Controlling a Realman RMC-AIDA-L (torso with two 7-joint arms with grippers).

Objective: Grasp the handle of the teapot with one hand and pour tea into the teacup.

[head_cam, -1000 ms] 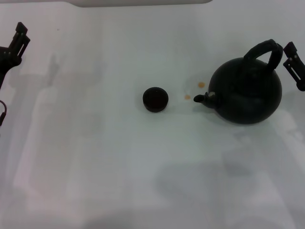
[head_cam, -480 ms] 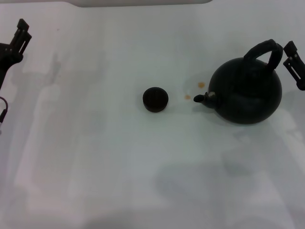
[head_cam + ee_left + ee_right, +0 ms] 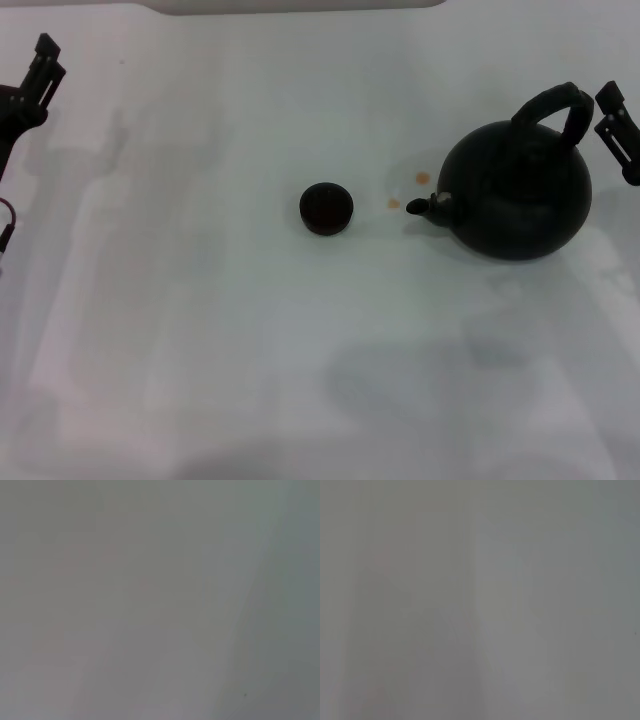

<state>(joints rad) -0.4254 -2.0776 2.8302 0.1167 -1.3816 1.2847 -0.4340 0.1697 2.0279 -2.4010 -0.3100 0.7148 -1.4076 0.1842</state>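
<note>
Here my right gripper [image 3: 618, 130] sits just beside the round matte-black teapot [image 3: 520, 195], near its arched handle [image 3: 555, 108]; its jaw state I cannot tell. The tiny dark teacup [image 3: 326, 208] lies farther left.

Bright, even light; soft shadows; wrist views featureless.

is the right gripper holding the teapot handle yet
No, in the head view the right gripper sits just beside the handle of the teapot, with a strip of table showing between them.
</note>
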